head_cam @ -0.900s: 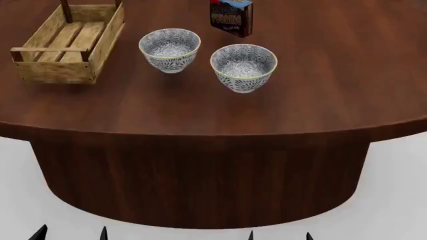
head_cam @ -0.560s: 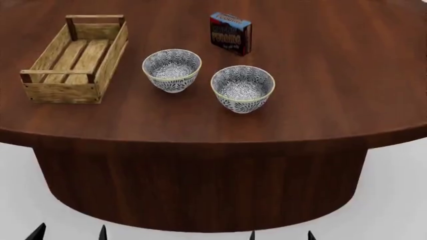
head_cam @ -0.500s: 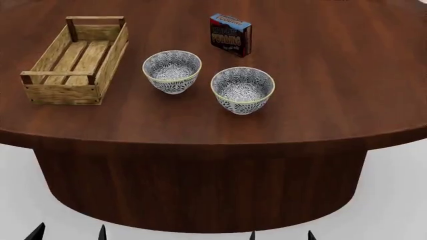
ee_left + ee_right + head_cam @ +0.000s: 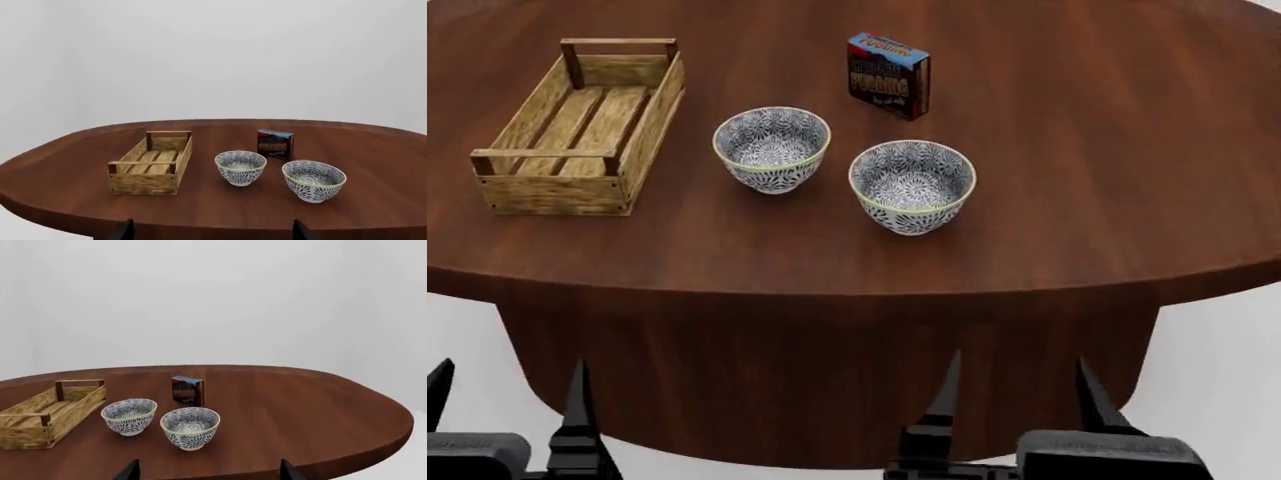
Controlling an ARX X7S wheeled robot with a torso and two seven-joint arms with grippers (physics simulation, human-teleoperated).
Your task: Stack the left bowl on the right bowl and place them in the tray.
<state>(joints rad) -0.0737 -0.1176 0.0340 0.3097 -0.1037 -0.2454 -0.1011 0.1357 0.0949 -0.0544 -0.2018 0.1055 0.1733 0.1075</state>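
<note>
Two blue-and-white patterned bowls stand side by side on the round dark wooden table [image 4: 1068, 230]. The left bowl [image 4: 771, 148] is next to the tray [image 4: 577, 128], a light wooden crate with a slatted bottom, which is empty. The right bowl [image 4: 912, 185] stands a little nearer to me. My left gripper [image 4: 505, 395] and right gripper [image 4: 1018, 390] are both open and empty, below the table's near edge, well short of the bowls. Both wrist views show the bowls, namely the left bowl [image 4: 240, 167] [image 4: 129, 415] and the right bowl [image 4: 313, 180] [image 4: 190, 427].
A dark red-and-blue printed box [image 4: 889, 74] stands upright behind the bowls. The table's near edge curves in front of both grippers. The tray also shows in the left wrist view [image 4: 151, 169] and the right wrist view [image 4: 47, 412].
Both grippers have risen into the head view at the bottom. The head view has shifted, so the tray, bowls and box sit lower in the picture. Nothing on the table moved.
</note>
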